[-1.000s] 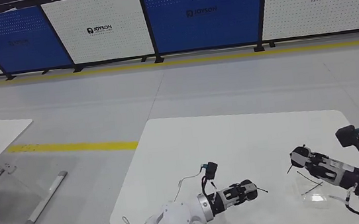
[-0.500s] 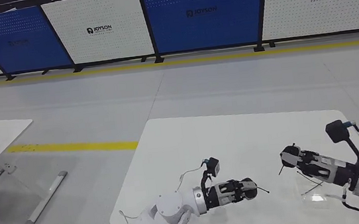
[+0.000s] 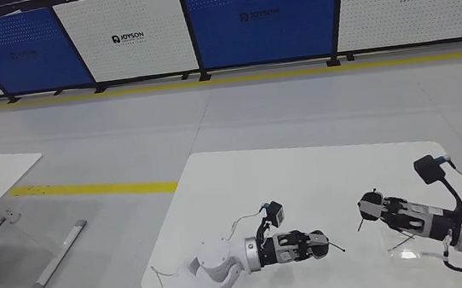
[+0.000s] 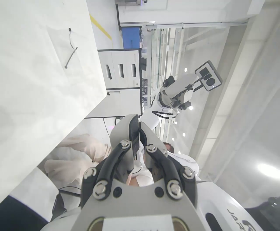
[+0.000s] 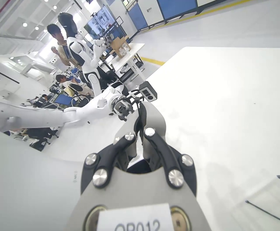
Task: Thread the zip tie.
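While the right claw [image 5: 141, 113] pinches the zip tie [image 5: 137, 107] and the left claw [image 4: 139, 125] squeezes a short black strand [image 3: 336, 244] (both above the bench [image 3: 304, 178]), line tip and head up squarely, then feed slowly.

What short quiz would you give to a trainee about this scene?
1. True or false: the right claw is open.
2. What does it pinch? A a thin black plastic zip tie; B a red rope; C a metal screw.
3. Fill in: a bent black spare tie lies on the white ___.
Key: 1 false; 2 A; 3 table.
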`<state>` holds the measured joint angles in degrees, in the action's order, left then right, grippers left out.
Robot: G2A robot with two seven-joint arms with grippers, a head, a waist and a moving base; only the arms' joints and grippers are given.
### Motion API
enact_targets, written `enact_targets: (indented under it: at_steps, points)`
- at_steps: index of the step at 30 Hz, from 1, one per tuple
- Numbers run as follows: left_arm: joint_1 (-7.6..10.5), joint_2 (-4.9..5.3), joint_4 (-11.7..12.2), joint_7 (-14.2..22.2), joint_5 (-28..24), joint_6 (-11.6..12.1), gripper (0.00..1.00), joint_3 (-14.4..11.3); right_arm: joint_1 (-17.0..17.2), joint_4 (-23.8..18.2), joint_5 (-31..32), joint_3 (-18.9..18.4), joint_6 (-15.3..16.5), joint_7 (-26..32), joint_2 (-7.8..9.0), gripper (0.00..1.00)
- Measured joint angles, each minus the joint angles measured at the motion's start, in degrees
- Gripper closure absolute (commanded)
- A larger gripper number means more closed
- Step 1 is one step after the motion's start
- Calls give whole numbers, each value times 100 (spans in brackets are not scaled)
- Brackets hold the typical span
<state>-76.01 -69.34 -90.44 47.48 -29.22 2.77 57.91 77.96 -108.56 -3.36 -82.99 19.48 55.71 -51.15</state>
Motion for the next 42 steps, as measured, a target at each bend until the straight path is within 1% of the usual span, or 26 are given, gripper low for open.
enact_targets:
  at_steps: [8,13,16,19,21,23,30,33,34,36,39,42]
  points:
    - [0,0,0,0,0,0,100,0,-1,-38,46,6,0,-54,-3,100]
    - [0,0,0,0,0,0,100,0,5,-430,771,128,0,-597,-20,100]
    - [0,0,0,0,0,0,100,0,63,-558,1130,263,0,-826,-11,100]
    - [0,0,0,0,0,0,100,0,107,-594,1371,371,0,-1001,18,100]
    - [0,0,0,0,0,0,100,0,138,-575,1402,402,0,-1109,42,100]
    - [0,0,0,0,0,0,100,0,206,-453,1252,391,0,-1276,60,100]
    - [-5,-1,-12,-35,6,12,100,-3,217,-438,1251,380,-9,-1308,58,100]
    - [-67,-11,-95,-462,102,169,100,-20,287,-464,1426,362,-38,-1712,35,100]
    - [-112,-15,-115,-681,144,278,100,-16,338,-458,1503,337,-34,-1920,26,100]
    - [-186,-19,-134,-996,243,431,100,-18,445,-463,1694,295,-33,-2225,15,100]
    - [-292,-36,-102,-1508,412,695,100,-49,705,-503,2011,285,-54,-2723,-9,100]
    - [-362,-74,-46,-2079,655,1013,100,-151,946,-535,2278,355,-168,-3127,-39,100]
